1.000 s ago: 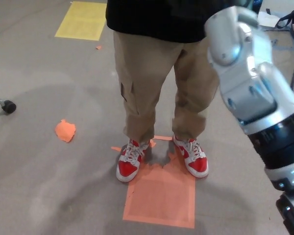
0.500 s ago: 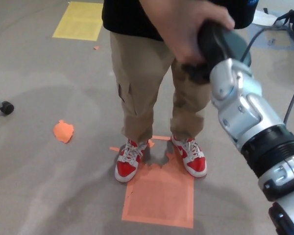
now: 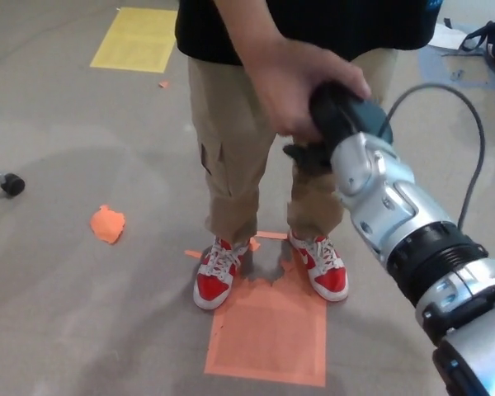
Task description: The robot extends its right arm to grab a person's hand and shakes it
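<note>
gripping mid-handshake: right hand (image 3: 340,124) is wrapped by the person's hand (image 3: 293,87) in front of their thighs, black fingers closed on the palm as far as shows. arm reaches up-forward for it. left hand out of frame.

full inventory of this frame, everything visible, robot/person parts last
Yellow floor mat: 1, yellow, far upper left.
Orange floor rectangle: 1, orange, under the person's feet.
Orange scrap: 1, orange, floor at left.
Caster wheel: 1, black, left edge.
Cable: 1, grey, looping at right.
Sneakers: 2, red and white, at the rectangle's far edge.
Trousers: 1 pair, tan, centre.
Person's hand: 1, clasping the right hand.
Right hand: 1, black, silver forearm behind.
</note>
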{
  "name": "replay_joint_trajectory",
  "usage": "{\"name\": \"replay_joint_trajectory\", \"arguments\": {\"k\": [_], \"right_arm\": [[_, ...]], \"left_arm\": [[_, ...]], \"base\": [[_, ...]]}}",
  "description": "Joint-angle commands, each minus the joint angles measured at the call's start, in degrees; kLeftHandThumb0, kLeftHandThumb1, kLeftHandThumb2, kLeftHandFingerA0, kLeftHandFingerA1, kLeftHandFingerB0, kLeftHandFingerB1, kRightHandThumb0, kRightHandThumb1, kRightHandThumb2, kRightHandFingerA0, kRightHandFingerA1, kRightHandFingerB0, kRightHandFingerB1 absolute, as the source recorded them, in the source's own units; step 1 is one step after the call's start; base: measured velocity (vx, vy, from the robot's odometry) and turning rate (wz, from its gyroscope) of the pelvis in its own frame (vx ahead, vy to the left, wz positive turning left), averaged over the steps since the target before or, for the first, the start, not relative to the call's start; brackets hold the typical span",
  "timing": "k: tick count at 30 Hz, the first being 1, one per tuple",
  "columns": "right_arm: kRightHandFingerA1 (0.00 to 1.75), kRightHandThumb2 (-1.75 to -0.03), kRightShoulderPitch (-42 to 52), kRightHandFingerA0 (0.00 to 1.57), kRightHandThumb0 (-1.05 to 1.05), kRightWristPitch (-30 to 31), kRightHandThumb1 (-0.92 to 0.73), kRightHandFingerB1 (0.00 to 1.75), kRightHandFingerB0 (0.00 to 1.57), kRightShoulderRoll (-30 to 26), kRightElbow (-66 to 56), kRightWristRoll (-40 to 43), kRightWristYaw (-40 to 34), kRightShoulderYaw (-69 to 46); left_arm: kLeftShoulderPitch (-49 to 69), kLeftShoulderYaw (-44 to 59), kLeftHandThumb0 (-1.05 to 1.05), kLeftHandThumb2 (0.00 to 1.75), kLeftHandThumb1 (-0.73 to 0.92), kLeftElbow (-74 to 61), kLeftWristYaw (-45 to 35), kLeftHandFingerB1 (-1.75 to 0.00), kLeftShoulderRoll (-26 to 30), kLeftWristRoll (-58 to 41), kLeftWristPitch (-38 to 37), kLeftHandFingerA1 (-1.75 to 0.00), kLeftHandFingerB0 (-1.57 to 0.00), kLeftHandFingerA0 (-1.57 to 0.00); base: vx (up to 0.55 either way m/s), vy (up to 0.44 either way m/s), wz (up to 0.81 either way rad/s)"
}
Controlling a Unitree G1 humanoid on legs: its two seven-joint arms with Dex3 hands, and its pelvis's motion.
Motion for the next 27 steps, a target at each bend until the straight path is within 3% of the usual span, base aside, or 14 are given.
{"name": "replay_joint_trajectory", "arguments": {"k": [1,3,4,6,8,10,11,13,16,18,22,24,25,27], "right_arm": [[1.05,-0.6,4.5,0.93,-0.16,2.2,-0.7,0.8,0.69,-3.0,-27.4,-3.3,-0.4,-0.4],[1.39,-0.63,4.3,0.78,-0.12,5.8,-0.73,0.9,0.66,-3.2,-37.6,-5.4,1.6,-1.0],[1.66,-0.67,3.6,0.77,-0.06,7.1,-0.75,1.19,0.67,-2.8,-46.1,-6.7,2.2,-2.1],[1.6,-0.69,3.1,0.84,-0.04,8.1,-0.75,1.24,0.68,-2.6,-53.0,-7.9,2.9,-3.0],[0.94,-0.78,2.3,1.14,-0.07,11.2,-0.66,1.09,0.75,-2.5,-60.4,-9.9,5.2,-4.1],[0.91,-0.79,2.4,1.16,-0.06,12.6,-0.66,1.14,0.74,-2.3,-63.2,-10.4,6.1,-4.5],[0.98,-0.78,2.6,1.13,-0.04,13.1,-0.65,1.17,0.73,-2.2,-64.2,-10.4,6.4,-4.6],[1.05,-0.78,3.4,1.12,-0.03,13.7,-0.63,1.21,0.7,-2.3,-64.9,-10.5,6.9,-4.5],[1.17,-0.72,4.9,1.08,-0.02,12.7,-0.66,1.19,0.73,-2.5,-63.6,-9.8,6.3,-4.0],[1.64,-0.58,5.9,0.76,0.01,12.8,-0.69,1.28,0.63,-2.6,-60.5,-9.1,6.7,-2.9],[1.25,-0.58,7.0,0.85,-0.05,11.7,-0.64,0.73,0.79,-3.3,-50.5,-8.0,6.2,-0.6],[0.69,-0.57,6.6,1.01,-0.11,12.5,-0.58,0.54,0.74,-3.6,-45.1,-7.7,7.5,0.9],[1.18,-0.58,6.2,0.86,-0.09,10.2,-0.6,0.81,0.73,-3.2,-37.8,-6.4,6.5,1.7],[1.18,-0.58,5.7,0.86,-0.09,7.6,-0.6,0.81,0.73,-2.8,-30.2,-5.6,5.0,2.4]], "left_arm": [[-0.4,0.6,-0.35,1.1,0.57,0.2,-1.2,-0.47,0.7,-0.4,-0.6,-0.47,0.0,-0.01],[-1.0,0.5,-0.35,1.09,0.56,0.0,-1.6,-0.47,0.6,-0.4,0.2,-0.47,0.0,-0.01],[-1.1,0.8,-0.68,0.66,0.86,0.0,-1.8,-0.27,0.6,-0.8,-0.1,-0.32,-0.09,-0.17],[-1.3,0.7,-0.72,0.99,0.67,0.0,-1.9,-0.35,0.7,-0.7,0.1,-0.45,-0.02,-0.11],[-1.2,1.5,-0.71,0.99,0.67,0.1,-2.9,-0.35,0.5,-1.7,0.2,-0.44,-0.02,-0.08],[-1.0,1.7,-0.66,0.66,0.86,0.2,-3.1,-0.25,0.6,-2.0,0.0,-0.32,-0.11,-0.18],[-0.8,1.7,-0.35,1.09,0.56,0.1,-3.2,-0.47,0.7,-2.0,-0.2,-0.47,0.0,-0.01],[-0.8,1.8,-0.7,0.98,0.67,0.2,-3.9,-0.35,0.7,-2.4,-0.8,-0.45,0.0,-0.1],[-1.2,1.2,-0.71,1.01,0.69,0.2,-3.9,-0.33,0.8,-1.6,0.3,-0.44,-0.02,-0.08],[-1.4,1.4,-0.71,0.98,0.66,0.4,-3.4,-0.36,0.5,-1.8,0.3,-0.45,0.0,-0.11],[-1.4,0.9,-0.73,1.0,0.68,0.9,-1.8,-0.36,0.4,-0.9,-0.4,-0.46,0.0,-0.14],[-1.4,0.5,-0.71,0.66,0.87,0.7,-1.4,-0.27,0.7,-0.2,-0.4,-0.4,-0.11,-0.34],[-1.3,1.1,-0.36,1.08,0.54,0.7,-1.9,-0.47,0.5,-0.8,-0.3,-0.47,0.0,-0.01],[-1.3,2.0,-0.36,1.08,0.54,1.0,-3.2,-0.47,0.2,-2.2,0.0,-0.47,0.0,-0.01]], "base": [[0.0,0.0,0.0],[0.0,0.0,0.0],[0.0,0.0,0.0],[0.0,0.0,0.0],[0.0,0.0,0.0],[0.0,0.0,0.0],[0.0,0.0,0.0],[0.0,0.0,0.0],[0.0,0.0,0.0],[0.0,0.0,0.0],[0.0,0.0,0.0],[0.0,0.0,0.0],[0.0,0.0,0.0],[0.0,0.0,0.0]]}}
